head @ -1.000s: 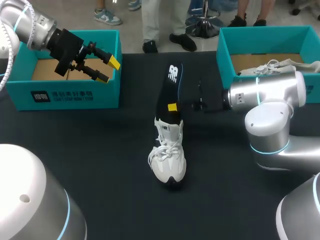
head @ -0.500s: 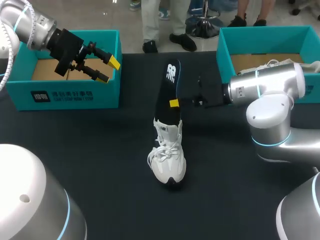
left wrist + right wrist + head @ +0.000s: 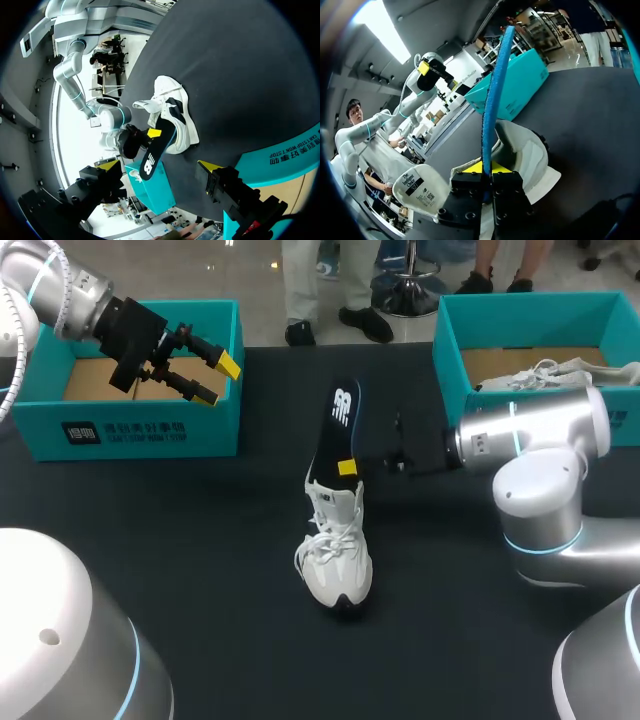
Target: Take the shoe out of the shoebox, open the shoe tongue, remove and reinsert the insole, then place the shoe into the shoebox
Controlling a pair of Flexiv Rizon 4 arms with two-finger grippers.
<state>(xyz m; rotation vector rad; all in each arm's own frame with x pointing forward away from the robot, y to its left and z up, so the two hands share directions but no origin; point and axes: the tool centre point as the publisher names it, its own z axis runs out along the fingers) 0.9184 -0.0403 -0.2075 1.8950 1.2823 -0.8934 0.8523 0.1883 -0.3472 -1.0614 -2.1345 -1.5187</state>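
Observation:
A white shoe point(image 3: 336, 558) stands on the dark table, toe toward me. A dark insole point(image 3: 338, 430) with a white logo rises tilted out of its heel opening. My right gripper point(image 3: 347, 467) is shut on the insole's lower part, just above the collar. From the right wrist, the insole point(image 3: 494, 95) shows edge-on between the closed fingers point(image 3: 470, 187), with the shoe point(image 3: 526, 155) under it. My left gripper point(image 3: 205, 378) hangs open over the left teal shoebox point(image 3: 140, 420), holding nothing. In the left wrist view the left gripper point(image 3: 160, 167) looks toward the shoe point(image 3: 172, 116) and insole point(image 3: 154, 154).
A second teal shoebox point(image 3: 450, 350) at the back right holds another white shoe point(image 3: 545, 373), behind my right arm point(image 3: 530, 440). The left shoebox's wall point(image 3: 285, 160) lies close under my left gripper. People stand beyond the far table edge.
My right gripper has shut on the insole. Insole and gripper first rose slightly, then came down toward the shoe's opening. The left arm has not moved.

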